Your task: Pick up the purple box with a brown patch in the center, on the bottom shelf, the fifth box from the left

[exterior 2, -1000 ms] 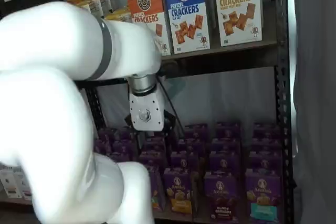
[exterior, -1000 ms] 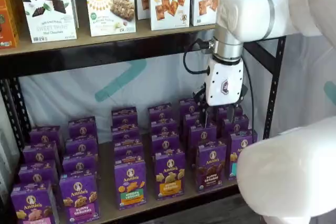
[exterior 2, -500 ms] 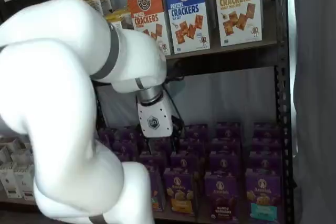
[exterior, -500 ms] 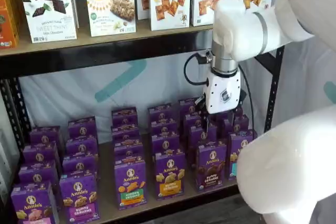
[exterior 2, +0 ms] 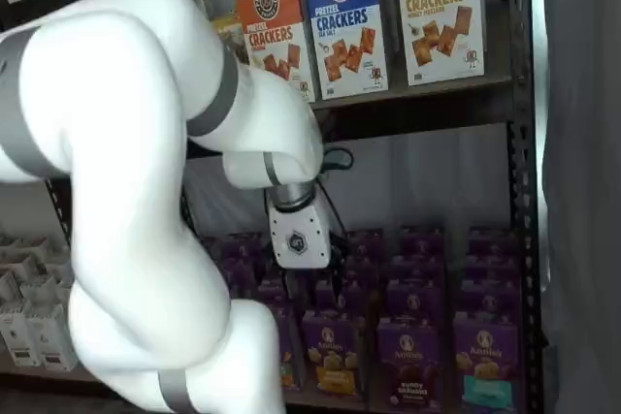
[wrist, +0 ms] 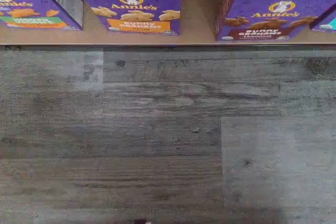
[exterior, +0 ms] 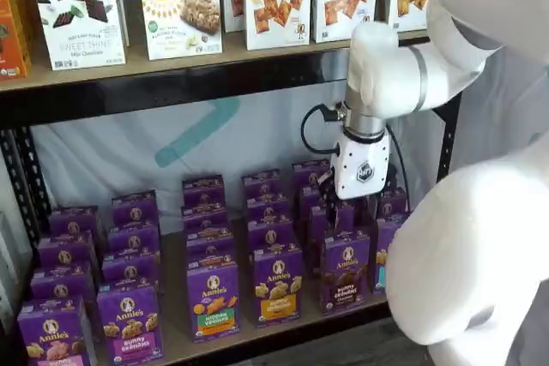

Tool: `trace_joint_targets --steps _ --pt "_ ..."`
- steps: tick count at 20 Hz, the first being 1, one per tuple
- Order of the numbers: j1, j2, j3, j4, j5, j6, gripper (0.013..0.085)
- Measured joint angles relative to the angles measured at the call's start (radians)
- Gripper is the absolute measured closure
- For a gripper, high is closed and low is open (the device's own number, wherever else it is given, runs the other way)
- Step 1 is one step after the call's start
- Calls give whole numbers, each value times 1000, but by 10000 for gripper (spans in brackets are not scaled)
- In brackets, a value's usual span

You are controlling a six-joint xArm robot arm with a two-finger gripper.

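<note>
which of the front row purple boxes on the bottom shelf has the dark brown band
The purple box lettered bunny grahams, just below the claw. The front boxes beside it carry a yellow-orange band or a teal patch instead.

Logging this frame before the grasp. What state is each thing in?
purple box: upright at the bottom shelf's front edge, untouched.
bottom shelf: stocked with rows of purple cartons.
gripper: above the cartons behind the purple box, holding nothing; its fingers are open.
cracker boxes: upright on the upper shelf.
</note>
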Motion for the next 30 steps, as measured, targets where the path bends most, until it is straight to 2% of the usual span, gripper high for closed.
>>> trace_joint_targets --steps 9,14,18,21,30 --pt "-14 193 -11 -9 -191 -9 130" --pt "-15 297 -29 -43 -295 20 130" --pt "-20 386 -63 -87 -345 56 130" --pt "-30 457 -90 -106 -387 65 130" --pt "-73 638 -181 -93 -488 11 130"
